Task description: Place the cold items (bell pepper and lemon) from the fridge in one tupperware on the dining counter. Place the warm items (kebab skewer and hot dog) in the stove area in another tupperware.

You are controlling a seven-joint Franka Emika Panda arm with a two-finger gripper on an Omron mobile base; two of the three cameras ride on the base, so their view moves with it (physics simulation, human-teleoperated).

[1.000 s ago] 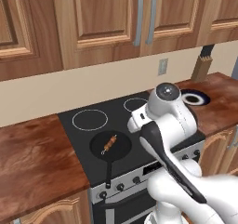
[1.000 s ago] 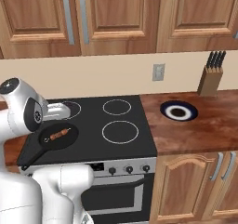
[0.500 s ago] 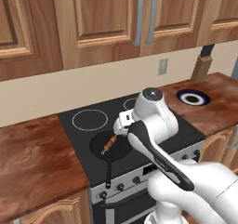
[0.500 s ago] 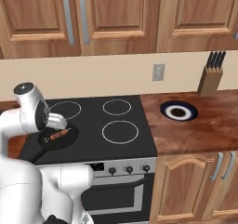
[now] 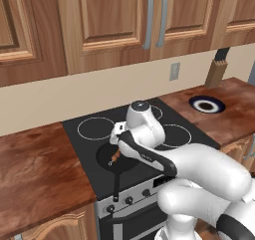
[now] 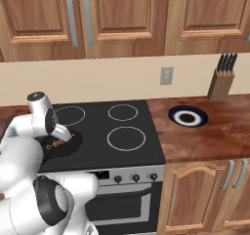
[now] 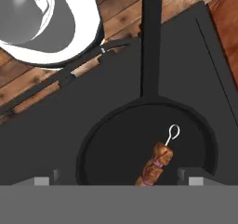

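Note:
A kebab skewer with brown meat chunks and a metal ring end lies in a black frying pan on the stove's front left burner. My gripper hangs just above the pan, open, its fingertips wide apart, with the skewer near the right one. In the left base view the gripper sits right over the skewer in the pan. From the right base view the gripper hovers over the skewer and the pan.
The pan's long handle points toward the stove's front edge. A dark round plate lies on the wooden counter right of the stove, with a knife block behind it. Wooden cabinets hang overhead.
The arm has swung left and down from over the stove's middle, bringing the open gripper low above the skewer in the pan. The skewer and pan have stayed put.

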